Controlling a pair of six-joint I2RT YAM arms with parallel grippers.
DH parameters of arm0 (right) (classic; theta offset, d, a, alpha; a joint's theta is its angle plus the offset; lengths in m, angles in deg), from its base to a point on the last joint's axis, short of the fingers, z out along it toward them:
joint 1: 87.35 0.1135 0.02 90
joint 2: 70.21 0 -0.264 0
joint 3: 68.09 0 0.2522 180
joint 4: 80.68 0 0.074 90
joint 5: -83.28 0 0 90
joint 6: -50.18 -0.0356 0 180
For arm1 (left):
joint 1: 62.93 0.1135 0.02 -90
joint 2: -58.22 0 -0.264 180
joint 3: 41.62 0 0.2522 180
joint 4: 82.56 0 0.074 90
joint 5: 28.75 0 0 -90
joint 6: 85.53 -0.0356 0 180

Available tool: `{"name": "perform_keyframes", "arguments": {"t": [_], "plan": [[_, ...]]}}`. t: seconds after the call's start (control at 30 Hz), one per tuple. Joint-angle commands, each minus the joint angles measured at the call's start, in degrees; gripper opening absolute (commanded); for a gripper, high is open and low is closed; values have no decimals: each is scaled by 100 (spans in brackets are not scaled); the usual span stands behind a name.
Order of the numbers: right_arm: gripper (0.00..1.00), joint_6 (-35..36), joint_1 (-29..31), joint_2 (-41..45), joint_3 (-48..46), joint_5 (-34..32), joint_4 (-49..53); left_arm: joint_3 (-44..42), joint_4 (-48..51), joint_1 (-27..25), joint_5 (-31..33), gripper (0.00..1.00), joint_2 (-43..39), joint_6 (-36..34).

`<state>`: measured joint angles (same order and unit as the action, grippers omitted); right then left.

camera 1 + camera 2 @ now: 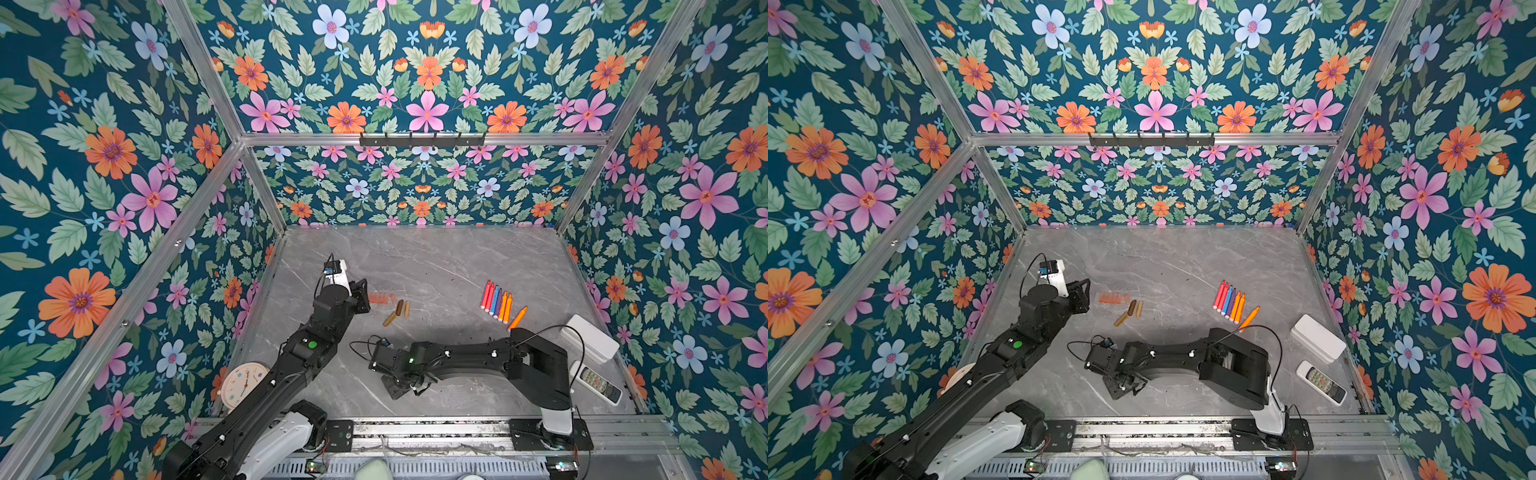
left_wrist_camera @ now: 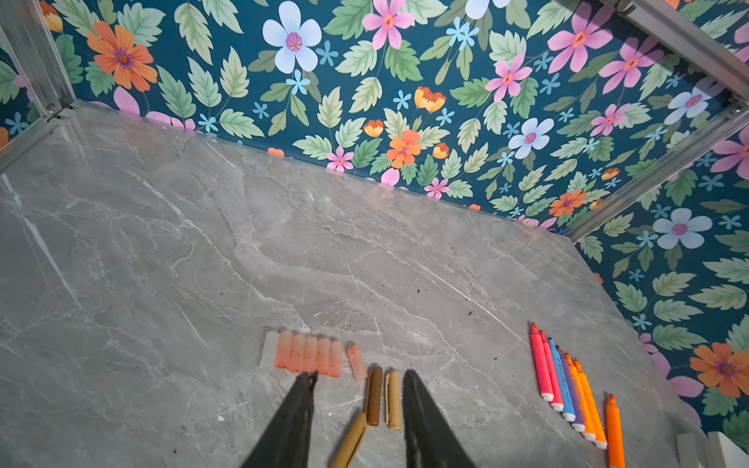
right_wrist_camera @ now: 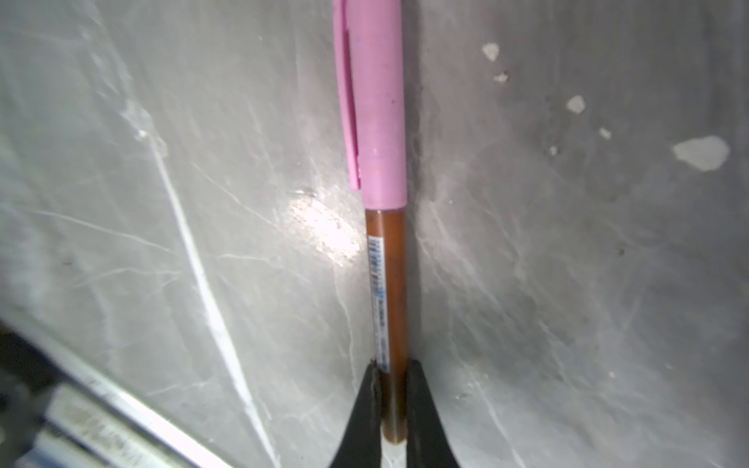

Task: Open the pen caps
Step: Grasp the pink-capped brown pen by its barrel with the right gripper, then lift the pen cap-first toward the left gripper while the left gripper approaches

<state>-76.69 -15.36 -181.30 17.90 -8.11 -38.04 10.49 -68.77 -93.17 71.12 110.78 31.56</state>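
Note:
In the right wrist view my right gripper (image 3: 394, 377) is shut on the lower end of a brown pen barrel (image 3: 391, 283). A pink pen cap (image 3: 375, 101) sits on the barrel's far end, and the pen lies against the grey table. In both top views that gripper (image 1: 401, 384) points down near the front and hides the pen. My left gripper (image 2: 358, 373) hovers open over loose pen caps: a row of orange-red ones (image 2: 308, 356), a brown one (image 2: 375, 395) and two gold ones (image 2: 393, 399). It holds nothing. Uncapped pens (image 1: 496, 301) lie in a row to the right.
One orange pen (image 1: 517, 318) lies apart from the row, close to my right arm's elbow. A white box (image 1: 590, 338) and a remote control (image 1: 596, 382) sit at the right edge. A round clock (image 1: 243, 384) lies at the front left under my left arm.

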Motion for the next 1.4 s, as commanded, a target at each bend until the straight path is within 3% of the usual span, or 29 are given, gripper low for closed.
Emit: {"name": "perform_keyframes", "arguments": {"t": [0.0,0.2,0.33,0.47,0.57,0.83,1.0,1.17,1.37], "plan": [[0,10,-236,638,-579,6,-9,115,-56,7,-402,39,170,-11],[0,-80,-865,2473,-1809,-143,-146,184,-601,0,-1851,44,1061,426],[0,-150,-1241,3080,-2259,-145,-3,303,-1126,-103,-2789,50,2057,1030],[0,-191,-1408,3520,-2548,-182,59,642,-1186,-605,-2697,52,2648,1080],[0,-196,-1487,3730,-2623,-274,191,881,-1237,-845,-2782,60,2922,1130],[0,-88,-1808,4507,-2797,-371,368,1262,-1837,-921,-4029,53,3727,1595],[0,-12,-2123,4917,-2948,-54,249,1134,-3332,-1005,-4916,53,4307,2479],[0,34,-2309,5054,-3056,112,243,1034,-4672,-1070,-5416,53,4807,3329],[0,62,-2416,4888,-3083,255,184,1137,-5094,-1187,-5672,52,5034,3601]]}}
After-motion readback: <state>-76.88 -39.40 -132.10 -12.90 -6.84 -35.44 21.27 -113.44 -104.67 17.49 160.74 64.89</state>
